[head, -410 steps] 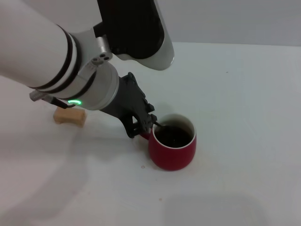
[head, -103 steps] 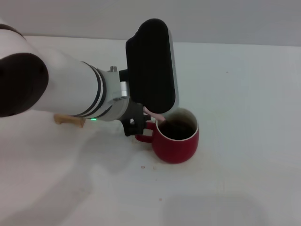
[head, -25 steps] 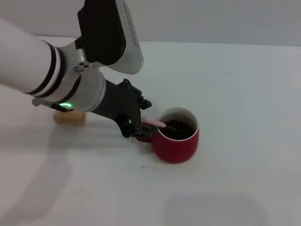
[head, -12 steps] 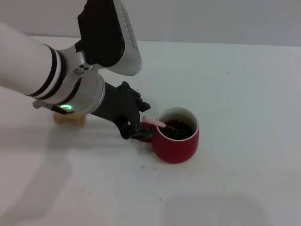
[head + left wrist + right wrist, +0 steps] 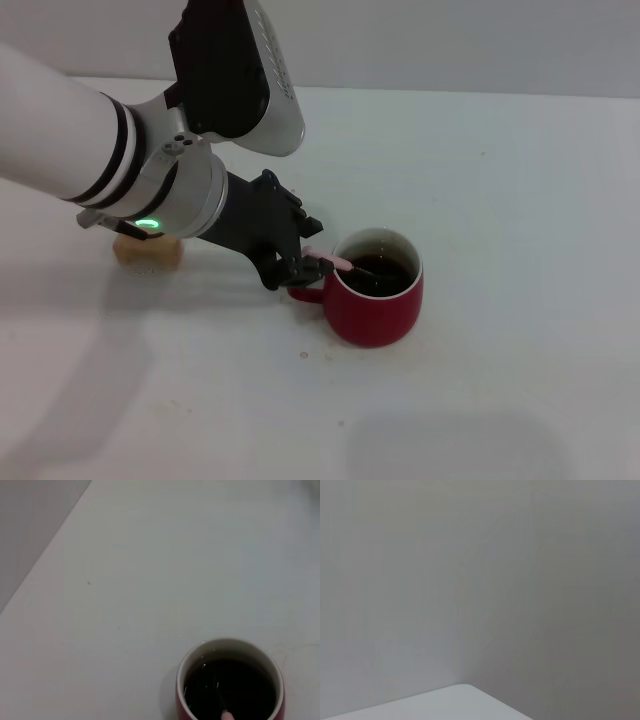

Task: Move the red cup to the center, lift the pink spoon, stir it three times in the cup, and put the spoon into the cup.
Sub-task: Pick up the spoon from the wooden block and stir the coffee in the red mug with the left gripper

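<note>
Your left arm enters from the upper left of the head frame and slants down toward the middle, its white forearm ending in a ringed wrist with a green light. The black left hand (image 5: 290, 262) sits low at centre-left, fingers pointing right and part open at the pink spoon (image 5: 328, 260). Your right arm isn't visible.

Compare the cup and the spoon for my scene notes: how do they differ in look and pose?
The cup is big, round and dark red with a white inside; the spoon is slim and pale pink. The cup stands upright on the table; the spoon leans over the cup's rim, its low end in the dark liquid. The left claw is at the spoon's handle end, beside the cup's handle. Both sit together mid-table.
</note>
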